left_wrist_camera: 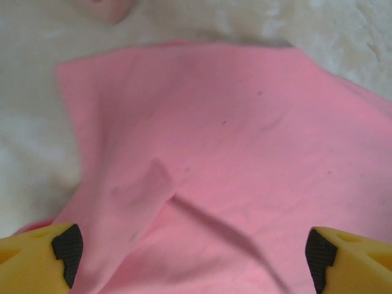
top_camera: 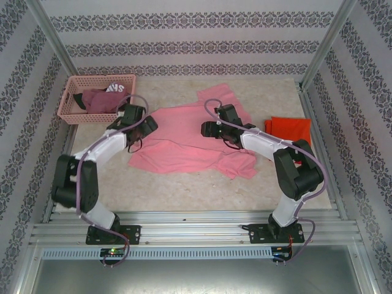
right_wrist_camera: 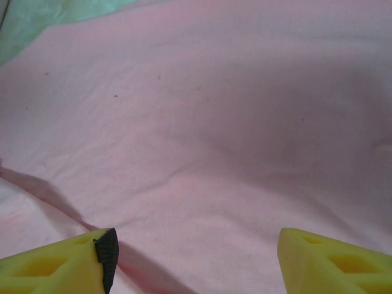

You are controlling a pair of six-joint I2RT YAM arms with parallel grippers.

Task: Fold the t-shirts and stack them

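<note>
2 pincers spread over the pink tee

The salmon-pink t-shirt (top_camera: 184,138) lies loosely flattened and creased at mid-bench (top_camera: 184,187). The left pincer (left_wrist_camera: 193,251) and the right pincer (right_wrist_camera: 196,257) each hover just above its cloth, jaws apart, grasping nothing. The orange-red t-shirt (top_camera: 289,128) sits folded near the bench's right edge, apart from the pink one. A pink basket (top_camera: 67,104) at far left holds a maroon garment (top_camera: 98,99).

A pale, speckled bench (top_camera: 184,184) carries a salmon-pink t-shirt (top_camera: 184,138), spread loosely and wrinkled across its middle. A folded orange-red t-shirt (top_camera: 291,128) lies near the right edge, apart from it. A pink basket (top_camera: 67,104) sits in the far-left corner.
</note>
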